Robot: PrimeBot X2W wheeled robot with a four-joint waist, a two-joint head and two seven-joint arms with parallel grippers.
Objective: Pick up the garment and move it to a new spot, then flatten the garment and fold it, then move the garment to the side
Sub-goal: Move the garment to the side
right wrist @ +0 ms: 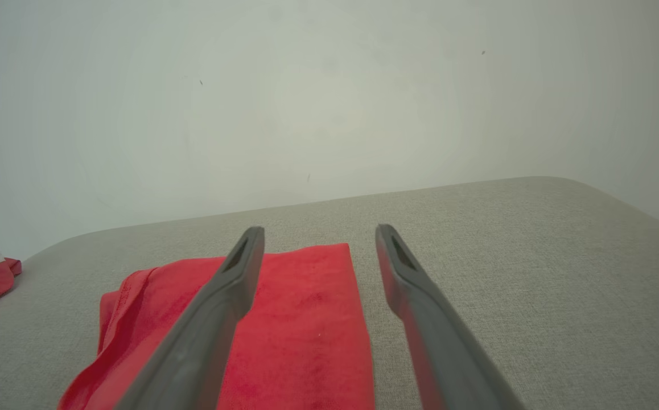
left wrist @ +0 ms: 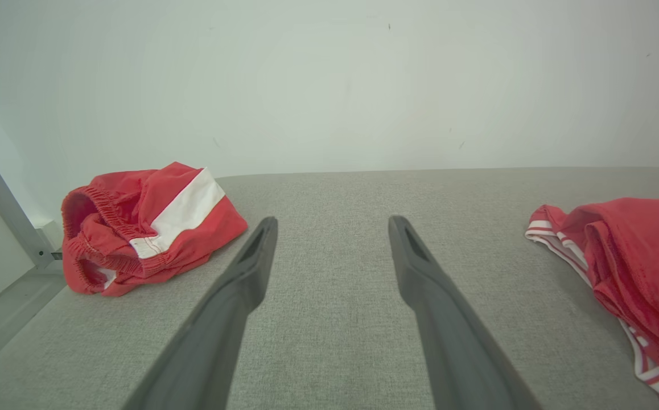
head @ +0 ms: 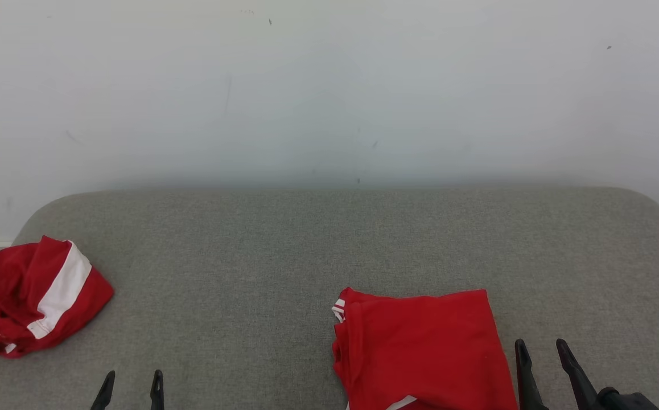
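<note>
- Garment (head: 420, 347) lies folded at lower centre; you likely have only the move aside left.
- Crumpled shorts (head: 33, 296) sit at the left edge.
- Left tool (head: 133, 373) and right tool (head: 540, 341) are released, empty.

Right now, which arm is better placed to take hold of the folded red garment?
Right. The open right gripper stands just beside the folded red garment; the left gripper is farther off, over the grey cushion.
</note>
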